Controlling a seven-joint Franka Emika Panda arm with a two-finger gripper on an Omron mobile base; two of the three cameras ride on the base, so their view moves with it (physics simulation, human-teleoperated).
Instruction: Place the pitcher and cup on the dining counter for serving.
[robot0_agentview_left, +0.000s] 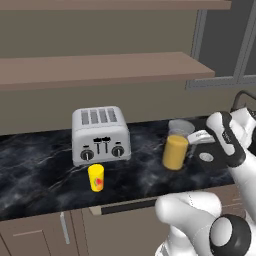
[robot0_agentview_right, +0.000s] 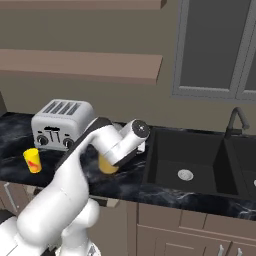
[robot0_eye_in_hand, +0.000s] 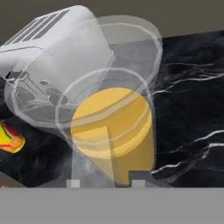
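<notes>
My gripper (robot0_agentview_left: 194, 145) at the pitcher (robot0_agentview_left: 176, 149) on the black marble desk (robot0_agentview_left: 40, 172)

The pitcher is a clear cylinder with orange-yellow liquid in its lower part and a wide, open clear rim on top — it stands upright on the desk, to the right of the silver toaster (robot0_agentview_left: 100, 134). My gripper is clamped on the pitcher from its right side; in the hand view the clear wall and the liquid sit just above my finger tips (robot0_eye_in_hand: 138, 179). The cup (robot0_agentview_left: 96, 177) — small, bright yellow, with a red-orange mark — stands in front of the toaster, near the desk's front edge.
</notes>
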